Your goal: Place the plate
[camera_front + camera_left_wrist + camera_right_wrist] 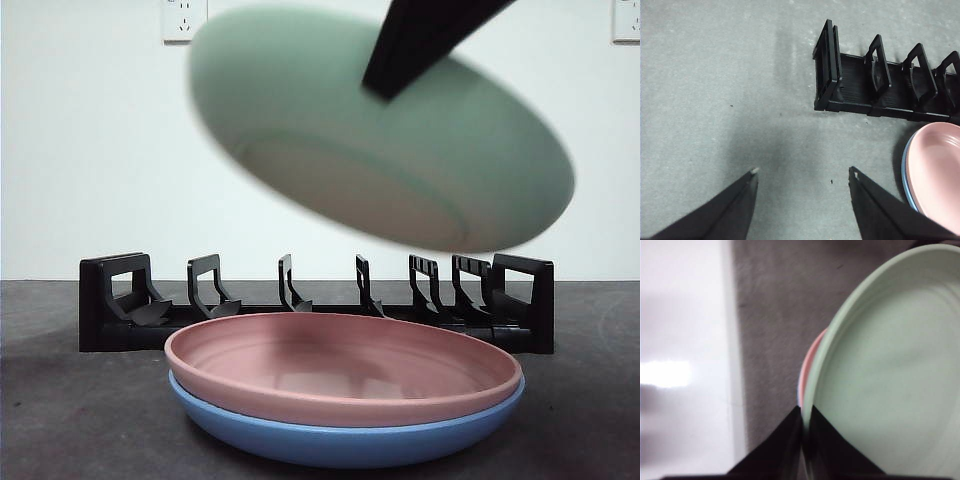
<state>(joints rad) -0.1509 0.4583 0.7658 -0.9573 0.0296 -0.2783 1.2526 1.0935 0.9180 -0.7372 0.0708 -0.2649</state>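
Above grey table [715,100], green plate [400,150] (tilted, unlabelled) in right tool [805,415].

pale green plate [440,170], pink plate [340,365], blue plate [340,445], black rack [110,305], dark grey table [60,420]

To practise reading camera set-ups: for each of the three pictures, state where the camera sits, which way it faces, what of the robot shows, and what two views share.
Front view: low at table height, looking level across the pink plate stacked on the blue plate to the black rack; a dark arm holds the green plate aloft.
Left wrist view: looks down on the table, the left gripper with jaws apart.
Right wrist view: the right gripper pinches the green plate's rim.
Shared: front and left wrist views both show rack and pink plate.
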